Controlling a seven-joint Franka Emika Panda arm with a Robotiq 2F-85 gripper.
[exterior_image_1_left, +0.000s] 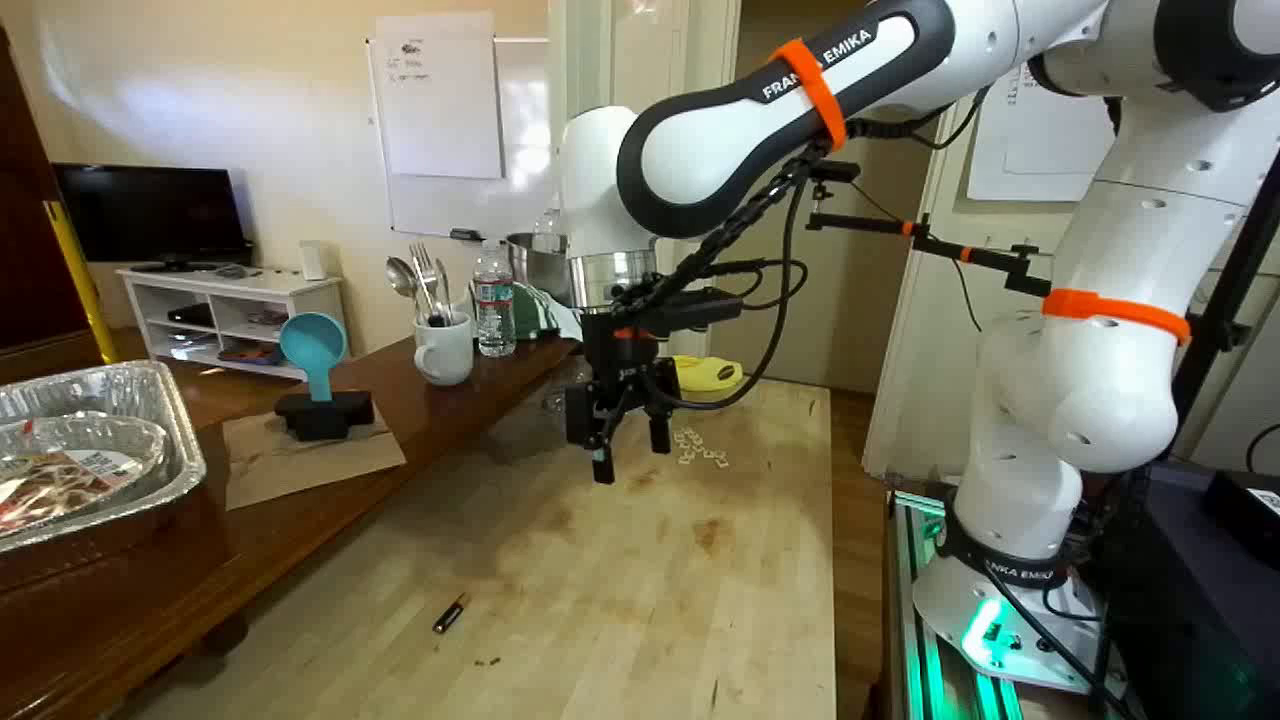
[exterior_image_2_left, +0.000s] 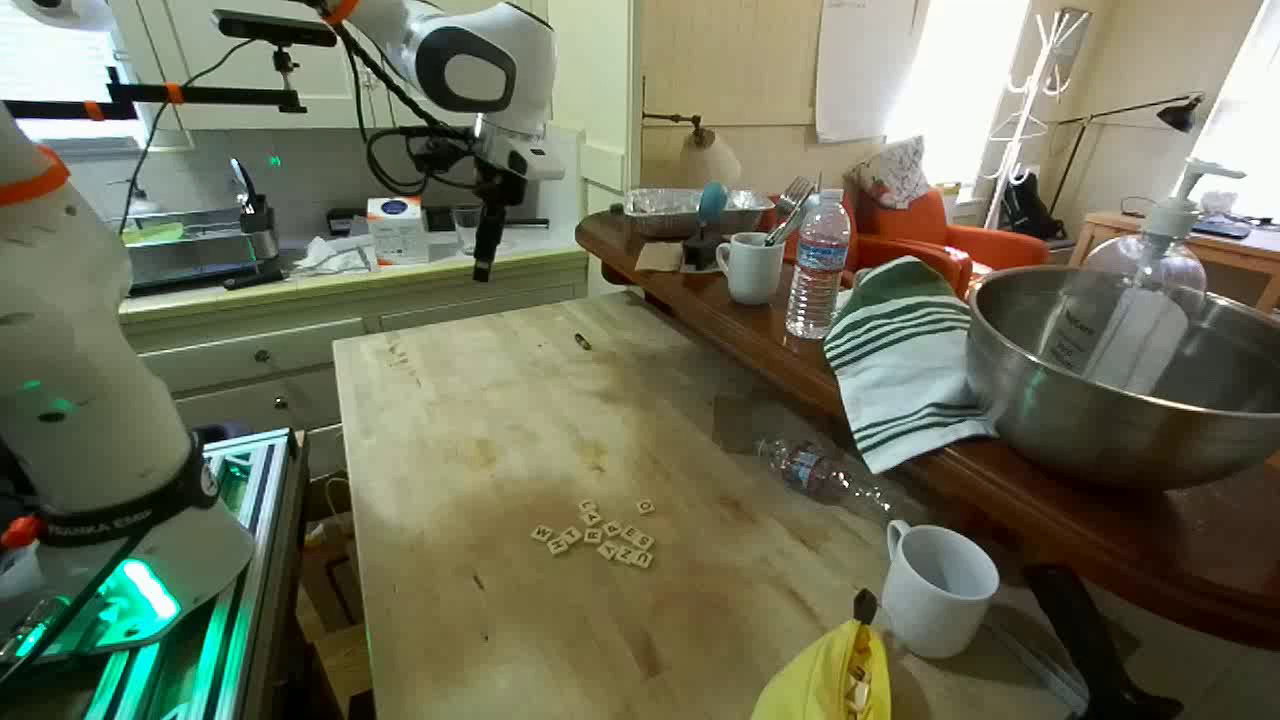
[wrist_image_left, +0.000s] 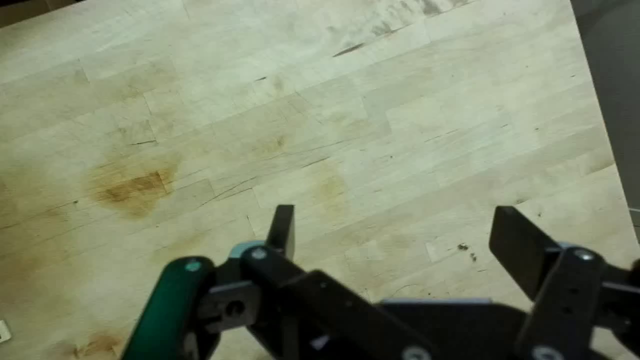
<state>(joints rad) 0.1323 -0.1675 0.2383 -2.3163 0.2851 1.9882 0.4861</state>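
While the gripper hangs above the table, its jaws wide apart with nothing between them, the battery and the letter tiles lie loose on it in separate spots, so no grasp is made and any handling seems left to do.

One claw, one arm. Two mugs, two water bottles, one soap bottle. One bowl, one towel, one yellow pouch, one battery, one blue scoop. Two foil trays. A dozen or so tiles, crowded too closely for a sure count. Several pieces of cutlery, also hard to number. One pale desk, one dark desk, one TV, two lamps, one pillow.
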